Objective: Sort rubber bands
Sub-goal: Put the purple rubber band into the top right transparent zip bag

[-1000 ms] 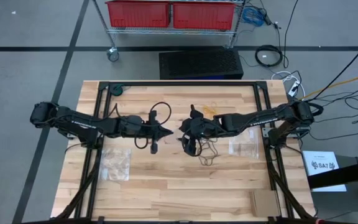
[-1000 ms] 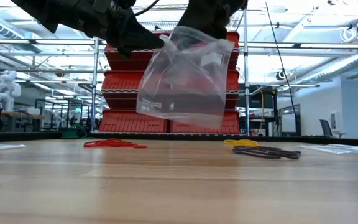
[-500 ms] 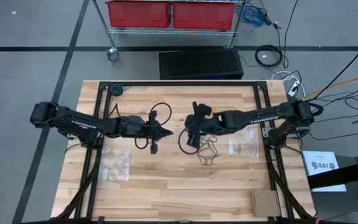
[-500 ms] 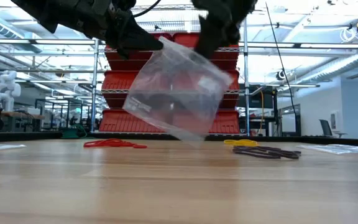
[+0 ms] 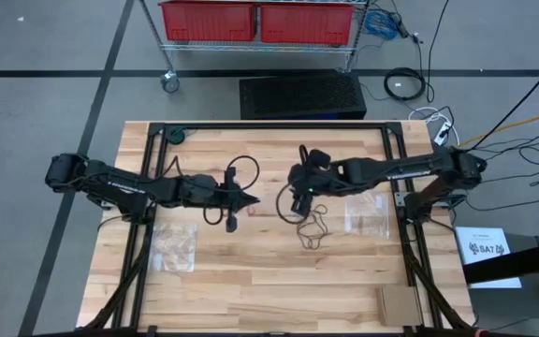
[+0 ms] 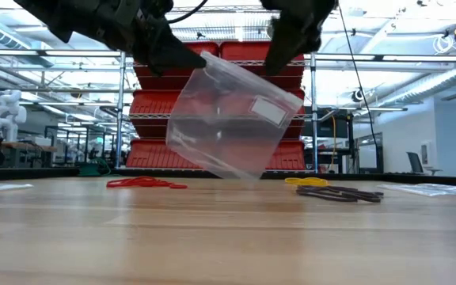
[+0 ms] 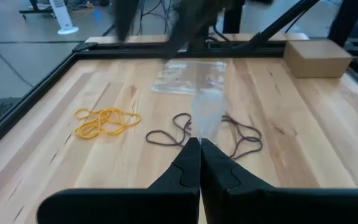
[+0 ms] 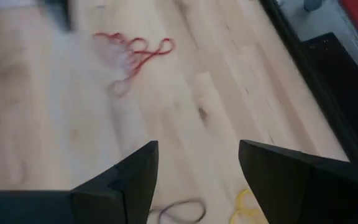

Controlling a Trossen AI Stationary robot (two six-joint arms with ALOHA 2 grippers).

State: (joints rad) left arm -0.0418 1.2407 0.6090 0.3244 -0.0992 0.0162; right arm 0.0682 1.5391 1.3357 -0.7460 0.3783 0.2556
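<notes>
**Bag held over mid-tabletop, rubber bands loose below**

High view: the left gripper [image 5: 248, 199] and right gripper [image 5: 299, 198] meet near the tabletop [image 5: 251, 290] centre; the near half holds a cardboard box and a clear bag.

Low view: a clear bag [image 6: 226, 119] hangs tilted, one corner just above the wood. Red rubber bands [image 6: 142, 183], yellow rubber bands [image 6: 307, 181] and black rubber bands [image 6: 340, 193] lie below it, well apart.

Left wrist view: the left gripper's fingers are pressed together, pinching the bag's edge.

Right wrist view: the right gripper's fingers stand spread, gripping nothing.

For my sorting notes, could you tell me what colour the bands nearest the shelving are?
Yellow, clearest in the left wrist view.
</notes>
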